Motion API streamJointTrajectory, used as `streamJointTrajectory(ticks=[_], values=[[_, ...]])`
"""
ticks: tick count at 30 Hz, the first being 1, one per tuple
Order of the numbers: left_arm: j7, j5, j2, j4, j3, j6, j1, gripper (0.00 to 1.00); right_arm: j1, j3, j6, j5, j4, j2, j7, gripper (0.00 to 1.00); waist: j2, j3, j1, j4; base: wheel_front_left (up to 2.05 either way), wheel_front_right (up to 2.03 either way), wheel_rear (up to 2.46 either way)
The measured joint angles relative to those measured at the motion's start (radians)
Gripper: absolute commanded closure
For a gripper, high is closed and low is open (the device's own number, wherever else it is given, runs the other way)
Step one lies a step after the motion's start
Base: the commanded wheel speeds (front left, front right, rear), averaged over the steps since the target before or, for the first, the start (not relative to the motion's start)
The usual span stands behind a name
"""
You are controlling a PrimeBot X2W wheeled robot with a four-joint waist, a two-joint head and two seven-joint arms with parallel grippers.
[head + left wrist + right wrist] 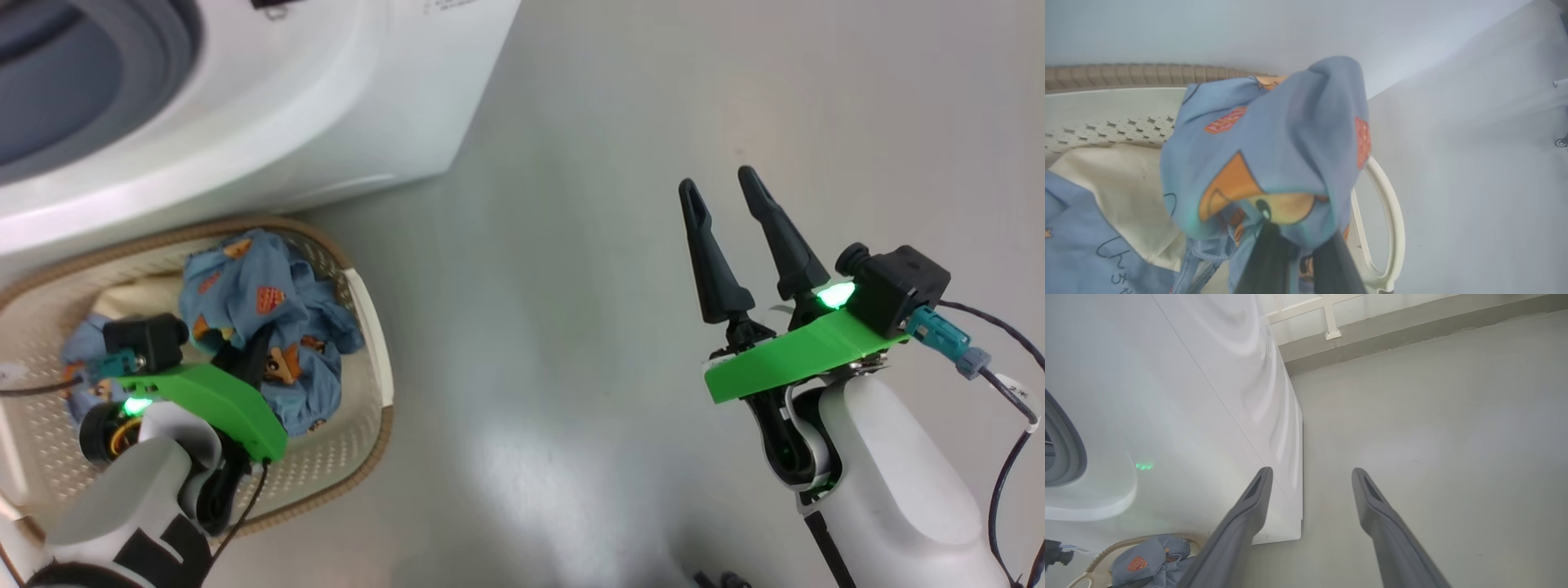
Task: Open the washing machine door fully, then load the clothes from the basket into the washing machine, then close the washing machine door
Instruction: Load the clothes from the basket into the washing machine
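- Grey floor; basket lower left, under the washing machine.
- Fingers of the left gripper clamp the blue clothes; the right gripper has its fingers apart.
- Best lift high, clearing the basket.

Forearms: pale white rounded shells; the left forearm bears black block markings. Each wrist carries a bright green plastic bracket, black camera block, teal connector with dark cable, and a lit green lamp. The right arm's cable has a white tag. The right gripper has two long, dark, tapered fingers with slotted tips.
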Motion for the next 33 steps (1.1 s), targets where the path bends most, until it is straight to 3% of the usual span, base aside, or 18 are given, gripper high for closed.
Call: streamJointTrajectory(ticks=[8, 20, 33], values=[[0.0, 0.036, -0.001, -0.089, 0.119, 0.0, 0.073, 1.0, 0.036, -0.003, 0.0, -0.007, 0.036, 0.0, 0.0, 0.0, 0.0, -0.1, 0.0, 0.028, 0.0, 0.0, 0.0], [0.0, 0.203, -0.04, -0.253, 0.336, 0.0, 0.266, 1.0, 0.124, -0.033, 0.0, -0.034, 0.086, -0.004, 0.0, 0.0, 0.0, -0.285, 0.0, 0.09, 0.0, 0.0, 0.0], [-0.003, 0.406, -0.136, -0.468, 0.599, 0.0, 0.455, 1.0, 0.195, -0.029, 0.0, -0.029, 0.111, -0.048, 0.0, 0.0, 0.0, -0.46, 0.0, 0.186, 0.0, 0.0, 0.0]])
